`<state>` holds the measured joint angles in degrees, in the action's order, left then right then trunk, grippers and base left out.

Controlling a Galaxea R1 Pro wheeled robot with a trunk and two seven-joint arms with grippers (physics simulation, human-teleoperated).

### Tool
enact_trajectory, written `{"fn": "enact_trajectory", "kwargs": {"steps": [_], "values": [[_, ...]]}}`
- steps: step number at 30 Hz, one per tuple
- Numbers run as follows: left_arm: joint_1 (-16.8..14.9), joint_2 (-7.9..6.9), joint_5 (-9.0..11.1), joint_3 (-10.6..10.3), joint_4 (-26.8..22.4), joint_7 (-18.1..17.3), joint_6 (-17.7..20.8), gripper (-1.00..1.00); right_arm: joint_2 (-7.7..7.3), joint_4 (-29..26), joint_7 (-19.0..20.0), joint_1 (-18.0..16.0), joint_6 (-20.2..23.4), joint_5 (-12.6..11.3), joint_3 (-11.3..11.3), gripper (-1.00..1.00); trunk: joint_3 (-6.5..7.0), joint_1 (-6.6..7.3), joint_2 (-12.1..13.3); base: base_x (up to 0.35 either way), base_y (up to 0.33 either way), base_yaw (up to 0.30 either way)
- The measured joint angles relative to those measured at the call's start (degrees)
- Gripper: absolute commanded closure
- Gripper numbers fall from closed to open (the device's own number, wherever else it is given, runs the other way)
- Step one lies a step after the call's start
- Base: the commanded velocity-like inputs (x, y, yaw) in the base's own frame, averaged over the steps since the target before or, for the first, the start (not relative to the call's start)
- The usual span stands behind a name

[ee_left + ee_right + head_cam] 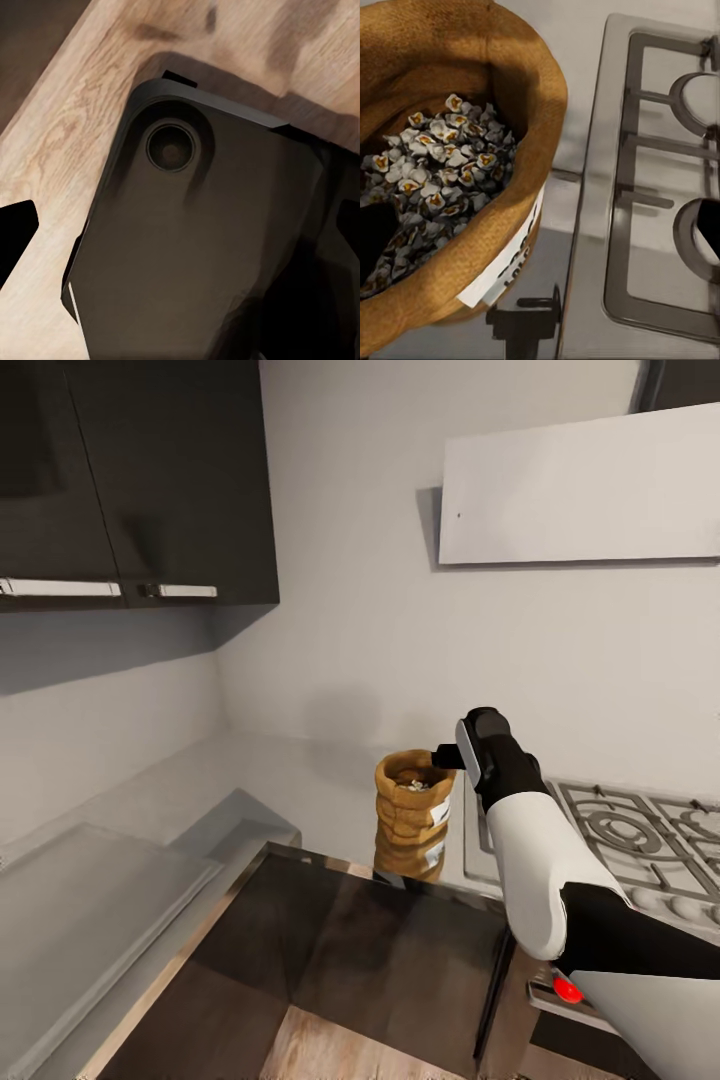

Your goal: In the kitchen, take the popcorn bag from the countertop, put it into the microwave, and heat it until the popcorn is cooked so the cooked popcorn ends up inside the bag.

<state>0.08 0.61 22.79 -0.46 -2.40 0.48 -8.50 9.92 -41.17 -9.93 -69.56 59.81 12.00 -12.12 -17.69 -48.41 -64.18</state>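
The tan burlap popcorn bag stands upright on the grey countertop, just left of the gas hob. Pale popcorn fills its mouth. In the right wrist view the popcorn lies inside the bag, whose white label faces the hob. My right gripper hovers at the bag's right rim. It is open, one finger over the popcorn and the other over the hob side. My left gripper is open and points down at the floor. The microwave is out of view.
The grey gas hob with grey grates lies right of the bag. Dark wall cabinets hang at the upper left and a white hood at the upper right. Below my left gripper are wooden floor and my dark base.
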Motion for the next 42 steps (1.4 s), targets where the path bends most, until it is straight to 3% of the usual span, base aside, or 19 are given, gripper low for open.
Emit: {"fn": "enact_trajectory", "kwargs": {"steps": [10,24,29,34,42], "values": [[0.0,0.0,0.1,0.0,0.0,0.0,0.0,-1.0,0.0,3.2,0.1,0.0,0.0,-0.5,0.0,-1.0,0.0,0.01,0.0,-0.004,0.0,0.0],[0.0,0.0,0.1,0.0,0.0,0.0,0.0,-1.0,0.0,3.5,0.2,0.0,0.0,-0.5,0.0,-1.0,0.0,0.01,0.0,0.041,0.0,0.0],[0.0,0.0,0.1,0.0,0.0,0.0,0.0,-1.0,-0.01,6.6,0.3,0.0,0.0,-0.7,0.0,-1.0,0.0,0.01,0.0,0.0,0.0,0.0],[0.0,0.0,0.1,0.0,0.0,0.0,0.0,-1.0,-0.01,7.0,0.2,0.0,0.0,-3.1,-0.3,-1.0,0.0,0.01,0.0,0.0,0.0,0.0],[0.0,0.0,0.1,0.0,0.0,0.0,-0.1,-1.0,-0.01,7.0,0.0,0.0,-1.1,-3.5,-0.7,-1.0,0.0,0.01,0.0,0.0,0.0,0.0]]}}
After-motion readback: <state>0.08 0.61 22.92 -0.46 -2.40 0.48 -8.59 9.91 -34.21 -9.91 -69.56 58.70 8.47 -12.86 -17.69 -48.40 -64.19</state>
